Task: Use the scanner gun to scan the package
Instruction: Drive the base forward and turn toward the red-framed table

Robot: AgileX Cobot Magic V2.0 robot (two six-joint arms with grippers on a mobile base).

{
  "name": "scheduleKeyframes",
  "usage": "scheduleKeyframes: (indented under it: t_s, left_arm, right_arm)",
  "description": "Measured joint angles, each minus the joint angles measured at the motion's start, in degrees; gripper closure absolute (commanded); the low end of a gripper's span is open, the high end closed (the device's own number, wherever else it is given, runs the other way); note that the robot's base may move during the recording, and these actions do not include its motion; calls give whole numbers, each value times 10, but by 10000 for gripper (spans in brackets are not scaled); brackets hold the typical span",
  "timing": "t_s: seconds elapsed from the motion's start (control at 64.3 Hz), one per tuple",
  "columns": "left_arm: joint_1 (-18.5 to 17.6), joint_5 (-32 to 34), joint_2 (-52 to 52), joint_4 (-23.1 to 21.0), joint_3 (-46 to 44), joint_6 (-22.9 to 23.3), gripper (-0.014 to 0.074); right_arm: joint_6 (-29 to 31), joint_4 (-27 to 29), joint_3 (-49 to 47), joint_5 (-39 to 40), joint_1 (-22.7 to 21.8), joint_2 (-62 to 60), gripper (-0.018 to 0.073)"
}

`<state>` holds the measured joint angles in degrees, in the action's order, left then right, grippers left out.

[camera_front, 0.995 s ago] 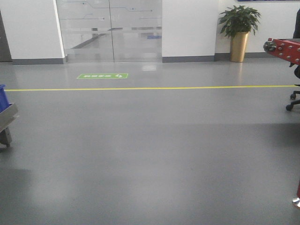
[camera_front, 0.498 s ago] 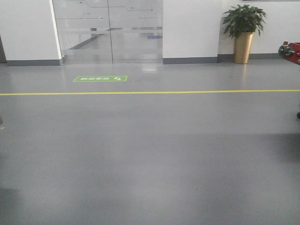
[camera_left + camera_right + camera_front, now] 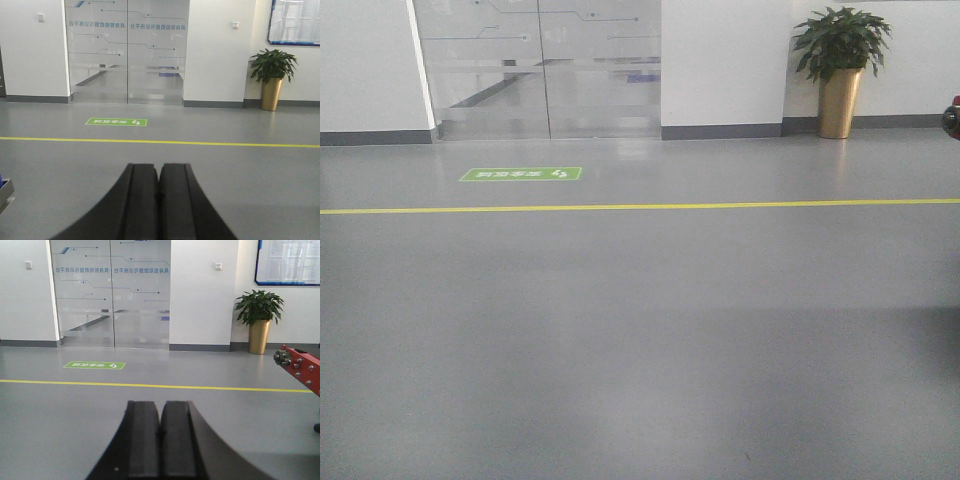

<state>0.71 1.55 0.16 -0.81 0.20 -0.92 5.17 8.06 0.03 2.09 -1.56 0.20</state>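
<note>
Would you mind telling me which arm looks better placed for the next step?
Neither yet: the left gripper and right gripper are both shut and empty, facing grey floor; no scanner or package is in view.

Left gripper [image 3: 159, 169], right gripper [image 3: 160, 406]: rear parts cut off by bottom edge.
Red frame [image 3: 300, 371]: cut off by right edge; rest unseen.
Blue object [image 3: 1, 183]: only a sliver at left edge.
Floor sign [image 3: 521, 174]: lettering too small to read.
Notice board [image 3: 295, 22]: top cropped, contents illegible.
</note>
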Motion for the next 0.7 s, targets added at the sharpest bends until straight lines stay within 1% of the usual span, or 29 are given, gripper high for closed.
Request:
scheduleKeyframes:
  t_s: [0.7]
  left_arm:
    - [0, 0, 0, 0, 0, 0, 707]
  right_arm:
    - [0, 0, 0, 0, 0, 0, 721]
